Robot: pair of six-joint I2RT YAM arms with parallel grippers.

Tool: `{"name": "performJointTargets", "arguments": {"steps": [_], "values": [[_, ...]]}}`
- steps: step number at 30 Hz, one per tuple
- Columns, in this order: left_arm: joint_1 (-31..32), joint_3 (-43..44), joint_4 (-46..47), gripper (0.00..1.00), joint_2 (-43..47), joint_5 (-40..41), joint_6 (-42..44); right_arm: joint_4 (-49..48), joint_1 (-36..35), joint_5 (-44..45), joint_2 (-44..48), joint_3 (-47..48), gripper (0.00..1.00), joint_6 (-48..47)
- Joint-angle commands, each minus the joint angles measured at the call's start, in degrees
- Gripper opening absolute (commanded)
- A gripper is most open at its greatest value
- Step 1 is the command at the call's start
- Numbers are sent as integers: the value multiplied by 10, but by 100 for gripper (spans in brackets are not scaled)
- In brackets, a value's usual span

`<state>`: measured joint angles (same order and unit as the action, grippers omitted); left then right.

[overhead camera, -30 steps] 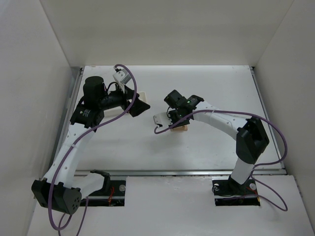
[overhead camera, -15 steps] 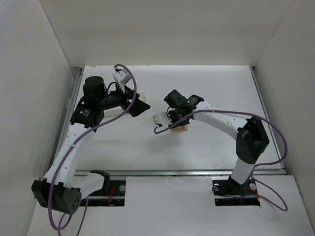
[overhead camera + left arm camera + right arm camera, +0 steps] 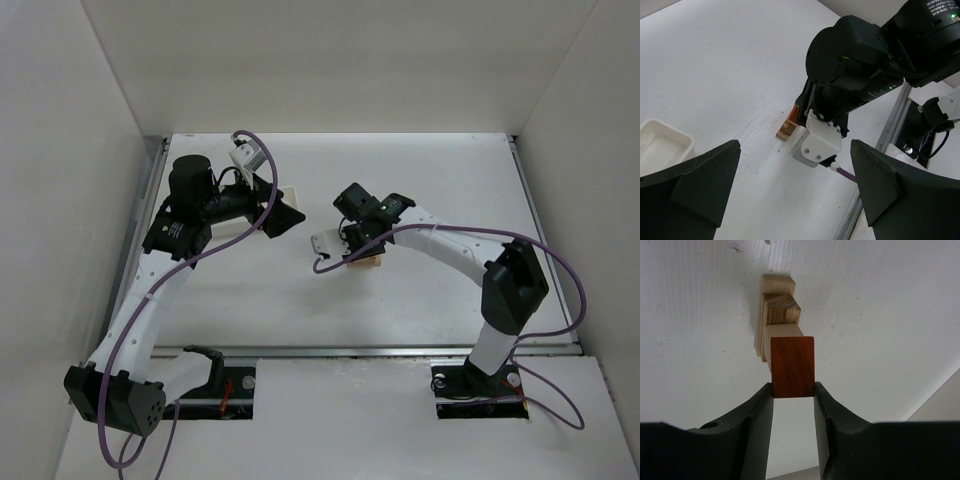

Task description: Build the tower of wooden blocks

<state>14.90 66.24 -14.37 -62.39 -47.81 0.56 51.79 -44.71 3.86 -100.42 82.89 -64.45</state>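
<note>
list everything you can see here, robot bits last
tan blocks: several, exact count unclear, light wood, stacked mid-table under the right gripper
wedge: one, orange-red, clamped between the right gripper's fingers just above the stack; contact with it cannot be told
tray: one, white, far left of the table, beside the left gripper
table: one, white, under everything
walls: three, white, enclosing the table's left, far and right sides
cables: two, purple, one along each arm
left arm: one, white and black, reaching up the left side
right arm: one, white and black, reaching to the centre
left gripper: one, black, open, empty
right gripper: one, black, shut on the wedge
</note>
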Motion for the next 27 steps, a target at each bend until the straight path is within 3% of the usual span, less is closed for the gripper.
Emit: {"name": "performJointTargets", "arguments": {"steps": [1,27], "values": [[-2,1,27,91,21,-15,-2,4,-4,-11,31,10,0,5],[-2,1,27,91,21,-15,-2,4,-9,-11,21,-6,0,5]]}}
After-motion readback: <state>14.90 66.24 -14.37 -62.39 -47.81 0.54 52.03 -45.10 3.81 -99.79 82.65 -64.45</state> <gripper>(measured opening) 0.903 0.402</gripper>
